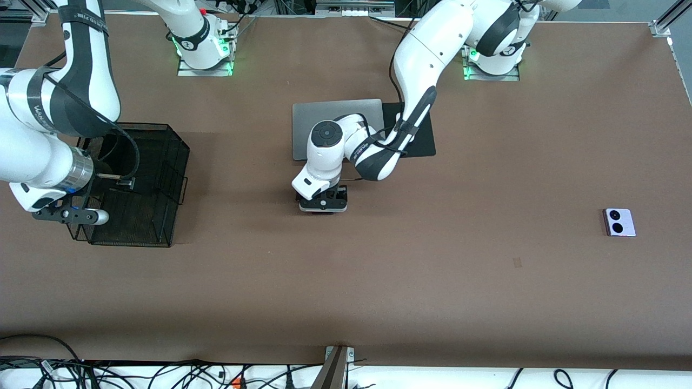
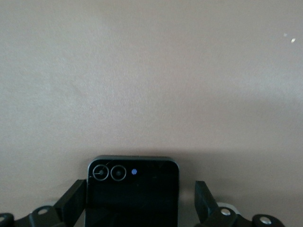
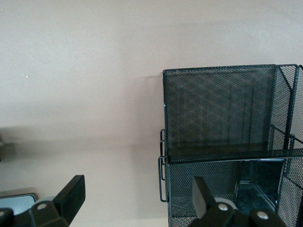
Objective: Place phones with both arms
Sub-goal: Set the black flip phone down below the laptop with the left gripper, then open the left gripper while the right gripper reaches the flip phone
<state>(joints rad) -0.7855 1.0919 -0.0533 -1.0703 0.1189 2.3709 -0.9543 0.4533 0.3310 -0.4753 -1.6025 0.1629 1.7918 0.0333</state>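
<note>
L gripper [image 1: 323, 205] sat mid-table, jaws wide around black flip phone [image 2: 133, 191], apparently just released. R gripper [image 1: 70, 215] waited wide at mesh organizer [image 1: 162, 162]. Next probably: lavender phone [image 1: 619, 222] near L-arm table edge.

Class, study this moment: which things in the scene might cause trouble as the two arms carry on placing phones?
1. The left gripper stands open close around the black flip phone on the table; lifting away could nudge it.
2. The right gripper hangs open at the mesh basket edge; its fingers might snag the wire.
3. The lavender-white phone lies near the table's end, a long reach.
</note>
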